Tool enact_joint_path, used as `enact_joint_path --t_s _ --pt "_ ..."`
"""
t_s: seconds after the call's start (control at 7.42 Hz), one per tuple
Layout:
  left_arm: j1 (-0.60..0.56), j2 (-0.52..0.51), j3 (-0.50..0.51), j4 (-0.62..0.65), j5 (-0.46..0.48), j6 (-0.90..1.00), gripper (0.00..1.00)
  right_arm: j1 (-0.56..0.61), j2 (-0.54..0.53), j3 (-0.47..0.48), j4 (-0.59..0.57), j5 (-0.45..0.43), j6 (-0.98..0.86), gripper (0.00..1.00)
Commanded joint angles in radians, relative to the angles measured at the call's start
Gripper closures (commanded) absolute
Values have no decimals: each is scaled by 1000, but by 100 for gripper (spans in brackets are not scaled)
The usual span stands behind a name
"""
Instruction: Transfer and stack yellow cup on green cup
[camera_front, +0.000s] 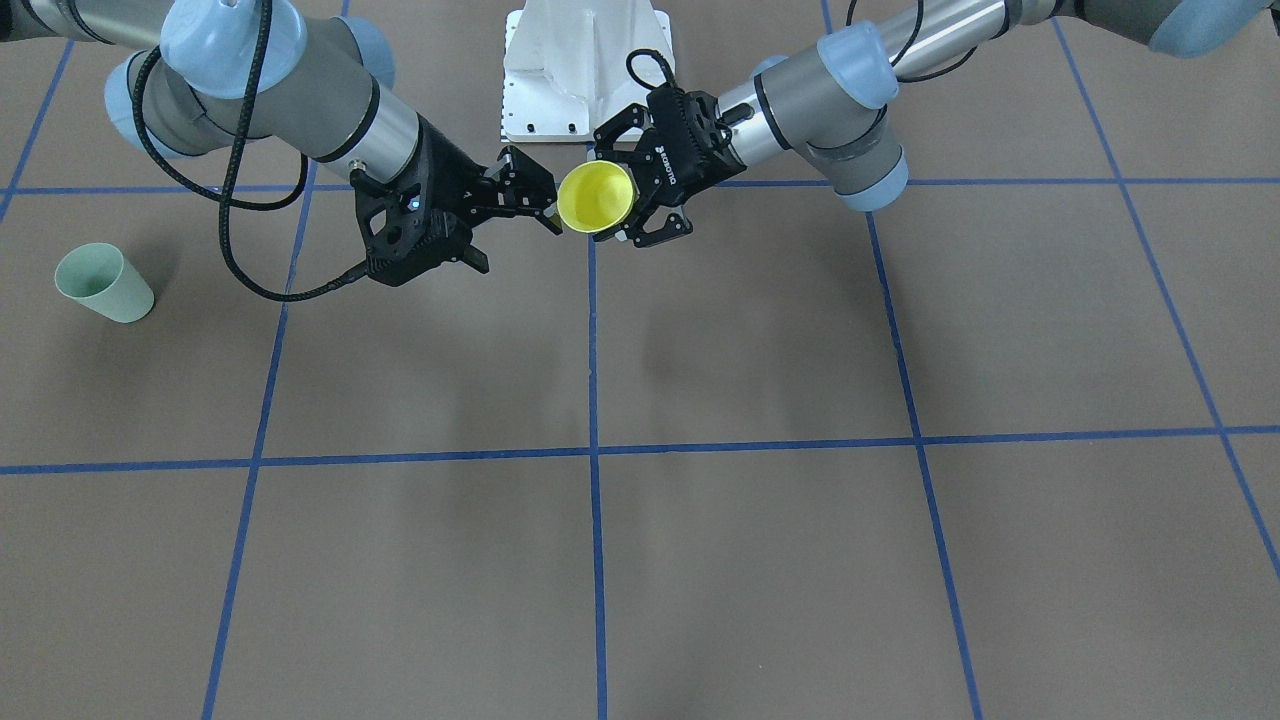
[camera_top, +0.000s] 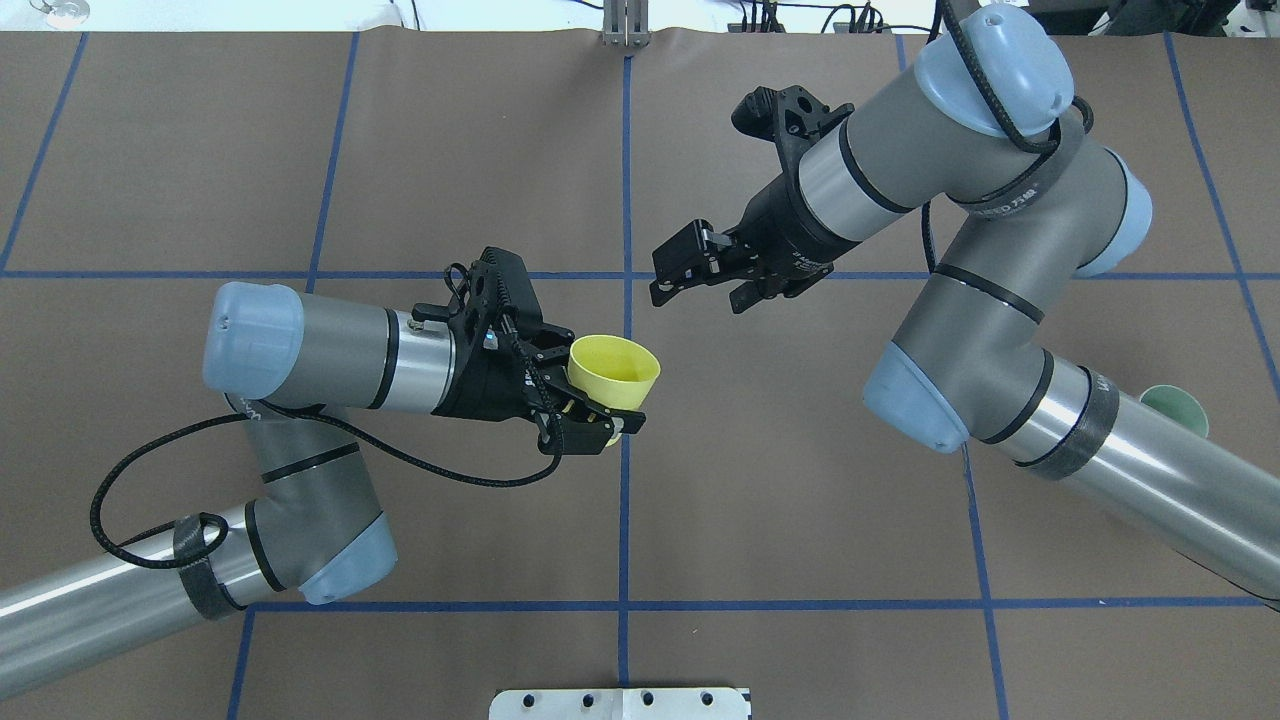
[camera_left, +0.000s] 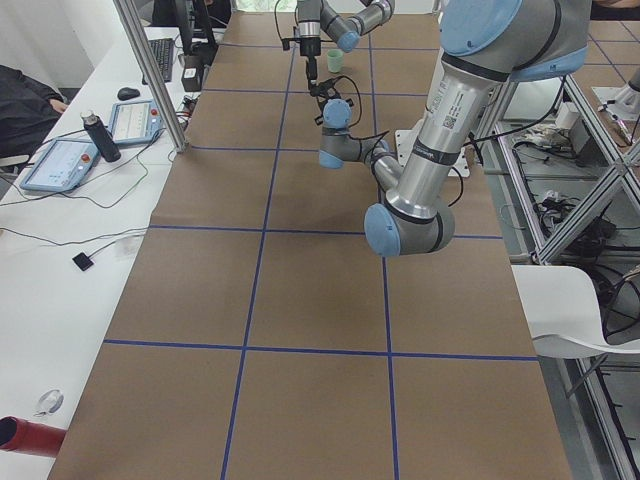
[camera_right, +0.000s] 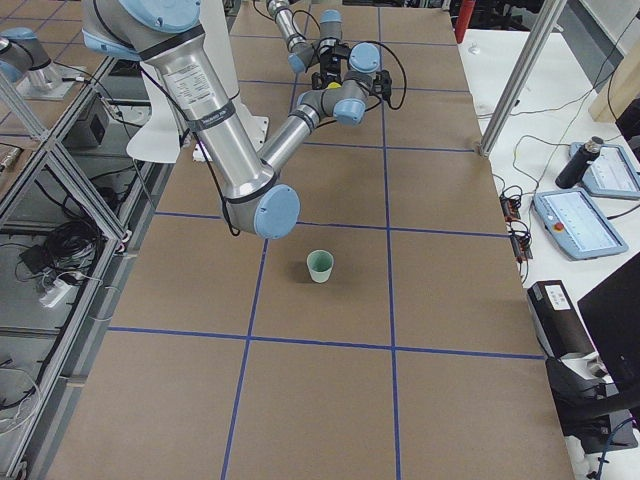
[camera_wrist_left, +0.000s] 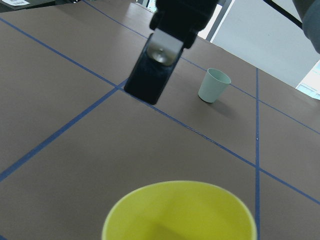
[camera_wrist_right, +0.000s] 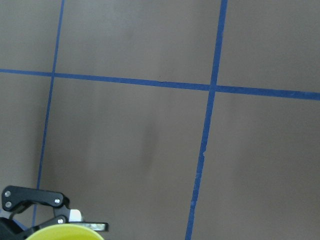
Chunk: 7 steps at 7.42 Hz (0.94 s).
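Note:
My left gripper (camera_top: 597, 392) is shut on the yellow cup (camera_top: 612, 372) and holds it above the table's middle, tipped on its side with the mouth toward the right arm. In the left wrist view the yellow cup (camera_wrist_left: 180, 212) fills the bottom edge. My right gripper (camera_top: 668, 278) hovers a short way from the rim with its fingers apart and nothing between them; in the front-facing view its fingertips (camera_front: 545, 205) almost reach the yellow cup (camera_front: 595, 197). The green cup (camera_front: 103, 283) stands upright on the table far out on the right arm's side, partly hidden under that arm in the overhead view.
Brown table cover with a grid of blue tape lines (camera_front: 594, 450). The white robot base (camera_front: 585, 70) sits at the table's near edge between the arms. A black cable (camera_front: 240, 220) loops off the right arm. A desk with tablets (camera_right: 590, 215) stands along the table's far edge.

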<state>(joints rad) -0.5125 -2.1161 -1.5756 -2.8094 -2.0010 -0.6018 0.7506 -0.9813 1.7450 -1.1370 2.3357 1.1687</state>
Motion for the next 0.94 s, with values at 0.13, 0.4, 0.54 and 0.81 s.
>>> enact_joint_path --t_s 0.13,0.4,0.54,0.81 --pt "2 -35 26 2 1 -1 100 -5 1 -12 -1 54 0 6" --pt "6 -60 48 1 1 -15 100 -7 0 -12 -1 80 0 10" --pt "9 -68 52 1 1 -15 100 -11 0 -15 -1 80 2 16" --pt "9 -77 52 -1 -1 -16 100 -28 -4 -16 -3 82 8 20"
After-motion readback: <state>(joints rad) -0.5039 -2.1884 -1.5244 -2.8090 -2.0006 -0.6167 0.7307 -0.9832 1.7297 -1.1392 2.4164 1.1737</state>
